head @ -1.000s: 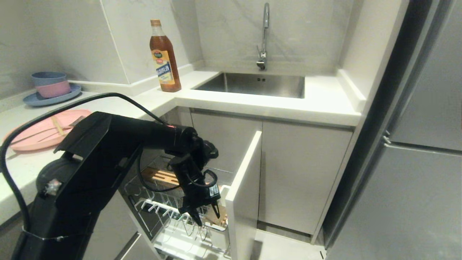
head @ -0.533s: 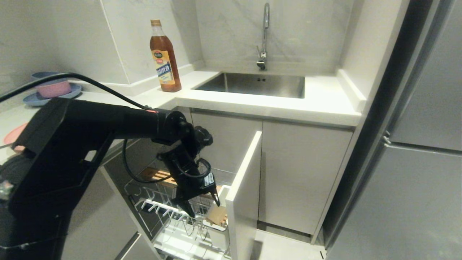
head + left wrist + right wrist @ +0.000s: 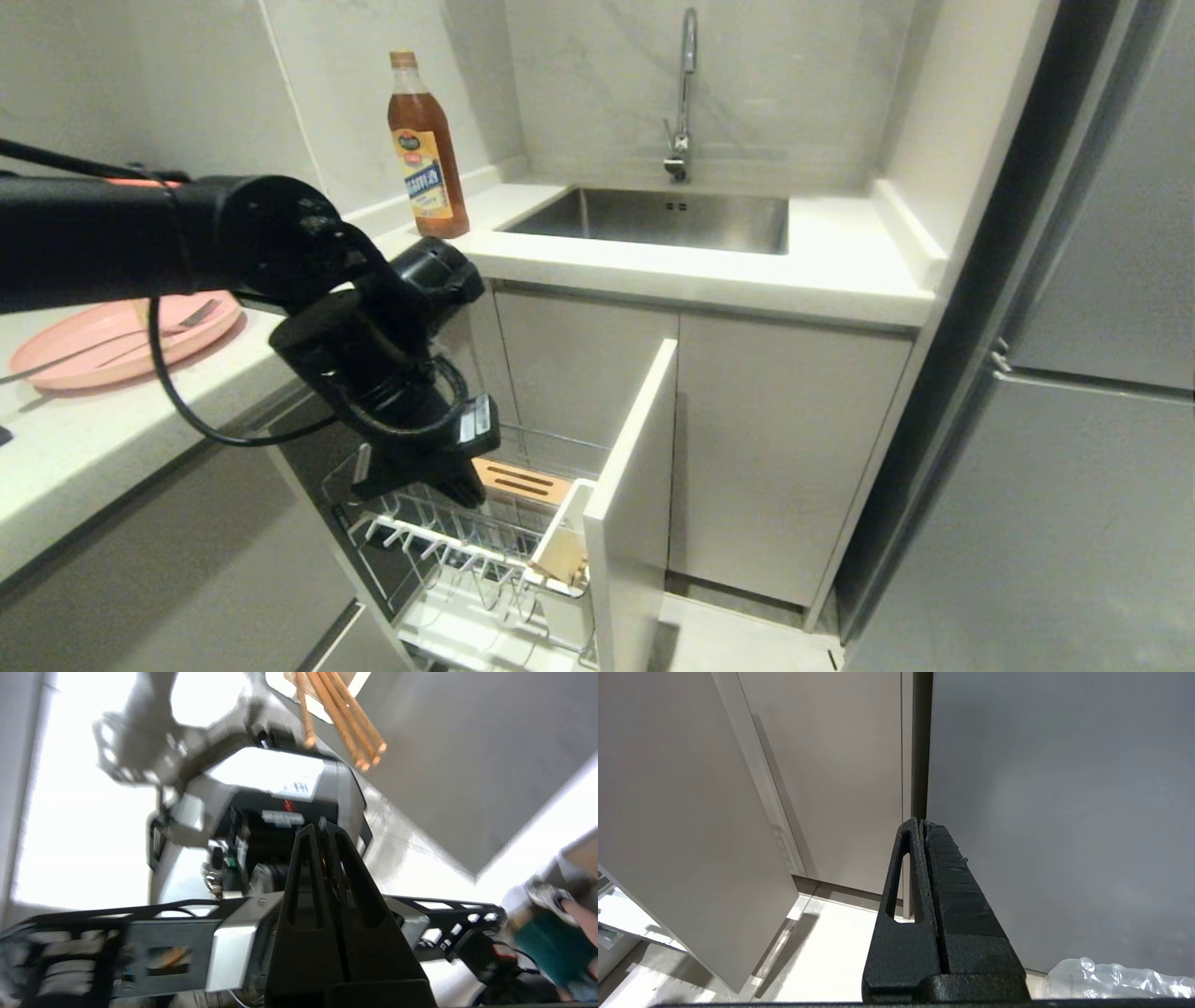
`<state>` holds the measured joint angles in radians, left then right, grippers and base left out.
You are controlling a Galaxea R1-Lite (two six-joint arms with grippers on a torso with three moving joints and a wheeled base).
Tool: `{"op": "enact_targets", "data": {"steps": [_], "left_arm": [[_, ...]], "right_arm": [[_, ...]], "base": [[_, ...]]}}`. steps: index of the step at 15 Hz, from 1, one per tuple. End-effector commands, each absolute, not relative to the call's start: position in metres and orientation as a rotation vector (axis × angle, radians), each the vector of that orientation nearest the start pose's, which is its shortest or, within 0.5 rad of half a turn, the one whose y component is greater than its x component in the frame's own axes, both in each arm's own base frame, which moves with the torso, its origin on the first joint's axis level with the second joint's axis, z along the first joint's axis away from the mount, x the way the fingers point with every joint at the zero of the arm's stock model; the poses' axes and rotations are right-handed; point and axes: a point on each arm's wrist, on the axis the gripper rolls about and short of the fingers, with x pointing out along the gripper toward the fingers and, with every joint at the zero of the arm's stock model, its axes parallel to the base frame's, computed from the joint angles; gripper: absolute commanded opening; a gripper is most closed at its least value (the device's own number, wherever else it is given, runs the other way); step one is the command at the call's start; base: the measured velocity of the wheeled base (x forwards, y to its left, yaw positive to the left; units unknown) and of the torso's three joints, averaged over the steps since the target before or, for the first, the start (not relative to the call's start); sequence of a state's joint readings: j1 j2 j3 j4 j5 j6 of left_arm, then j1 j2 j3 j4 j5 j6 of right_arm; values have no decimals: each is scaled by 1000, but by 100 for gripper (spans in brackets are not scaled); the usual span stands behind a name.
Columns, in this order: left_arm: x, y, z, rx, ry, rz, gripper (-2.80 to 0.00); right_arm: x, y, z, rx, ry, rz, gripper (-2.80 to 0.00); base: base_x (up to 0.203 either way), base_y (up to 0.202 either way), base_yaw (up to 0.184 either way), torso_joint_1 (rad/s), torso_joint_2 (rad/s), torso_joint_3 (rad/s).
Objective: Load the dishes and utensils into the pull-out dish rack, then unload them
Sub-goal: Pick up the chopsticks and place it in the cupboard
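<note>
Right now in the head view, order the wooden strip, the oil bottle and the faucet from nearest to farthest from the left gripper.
1. Wooden strip, in the rack beside the left gripper.
2. Oil bottle, on the counter above.
3. Faucet, behind the sink, farthest right.

Chrome wire rack (image 3: pixel 439 532) (glossy), matte pink plate (image 3: pixel 112 345).
</note>
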<state>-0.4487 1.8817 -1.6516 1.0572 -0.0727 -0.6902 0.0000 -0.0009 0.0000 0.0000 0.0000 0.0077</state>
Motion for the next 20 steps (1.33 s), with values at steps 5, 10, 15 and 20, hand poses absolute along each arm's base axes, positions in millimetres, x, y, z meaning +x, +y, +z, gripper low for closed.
{"op": "enact_targets", "data": {"steps": [5, 10, 15, 20], "left_arm": [[181, -85, 307, -292, 896, 145, -280], [148, -19, 343, -331, 616, 451, -280], [135, 39, 372, -390, 411, 619, -280], [178, 72, 368, -458, 482, 552, -280]], "right_arm": [[-23, 0, 75, 8, 0, 0, -280], [-23, 0, 75, 8, 0, 0, -280], [-23, 0, 75, 8, 0, 0, -280], [-23, 0, 75, 8, 0, 0, -280]], "base": [[0, 0, 0, 0, 0, 0], [0, 0, 0, 0, 0, 0], [0, 0, 0, 0, 0, 0], [0, 0, 0, 0, 0, 0]]}}
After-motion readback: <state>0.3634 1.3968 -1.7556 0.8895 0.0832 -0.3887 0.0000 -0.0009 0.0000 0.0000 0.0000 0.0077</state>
